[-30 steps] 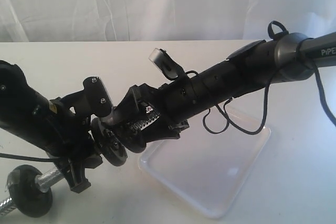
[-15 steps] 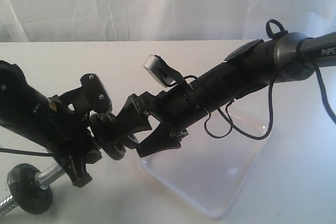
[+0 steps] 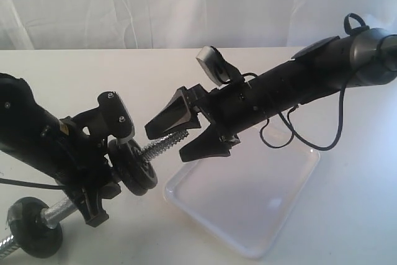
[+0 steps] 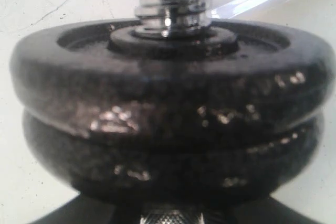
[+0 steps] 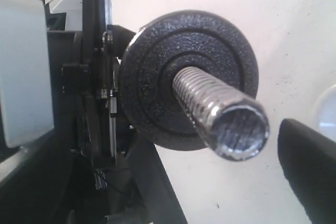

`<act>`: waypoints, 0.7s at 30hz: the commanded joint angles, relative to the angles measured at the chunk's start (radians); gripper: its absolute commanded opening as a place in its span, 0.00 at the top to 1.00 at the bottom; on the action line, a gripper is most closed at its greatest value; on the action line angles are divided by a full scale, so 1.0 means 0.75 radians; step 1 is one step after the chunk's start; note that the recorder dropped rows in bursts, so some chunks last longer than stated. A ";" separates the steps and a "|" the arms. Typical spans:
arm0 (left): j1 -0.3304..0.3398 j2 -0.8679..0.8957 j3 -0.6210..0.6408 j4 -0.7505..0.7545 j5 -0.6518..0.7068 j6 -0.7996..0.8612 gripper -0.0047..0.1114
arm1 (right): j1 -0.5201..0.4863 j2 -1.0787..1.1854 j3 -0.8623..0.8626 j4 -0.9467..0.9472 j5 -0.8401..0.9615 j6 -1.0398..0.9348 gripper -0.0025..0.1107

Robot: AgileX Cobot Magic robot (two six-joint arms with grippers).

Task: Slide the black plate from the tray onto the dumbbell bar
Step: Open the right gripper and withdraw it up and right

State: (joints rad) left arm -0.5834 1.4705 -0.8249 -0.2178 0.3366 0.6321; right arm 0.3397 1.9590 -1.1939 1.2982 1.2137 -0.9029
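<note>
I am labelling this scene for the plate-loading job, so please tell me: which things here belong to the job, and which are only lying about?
Job: black plate, now on the dumbbell bar; tray; left hand holding the bar; right hand, open.
Only there: other disc at the bar's far end; curtain; table.

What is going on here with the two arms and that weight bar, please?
The left gripper holds the short chrome dumbbell bar tilted above the table. The small round matte-black iron plate sits on the bar's threaded end, stacked against a second black disc. The right gripper hangs open around the bar's tip, holding nothing, near the glossy white rectangular tray. So the plate is on the bar, and a third black disc sits at its far end.
</note>
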 commanded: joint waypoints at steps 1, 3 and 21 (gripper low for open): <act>-0.007 -0.061 -0.035 -0.079 -0.103 -0.010 0.96 | -0.036 -0.016 -0.006 0.012 0.010 -0.014 0.05; -0.007 -0.061 -0.035 -0.079 -0.103 -0.010 0.96 | -0.055 -0.016 -0.023 0.000 0.010 -0.014 0.06; -0.007 -0.058 -0.035 -0.079 -0.111 -0.046 0.96 | -0.280 -0.184 -0.133 -0.102 0.010 0.062 0.98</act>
State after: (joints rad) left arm -0.5834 1.4705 -0.8249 -0.2178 0.3366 0.6231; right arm 0.1379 1.8538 -1.2875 1.2117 1.2137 -0.8177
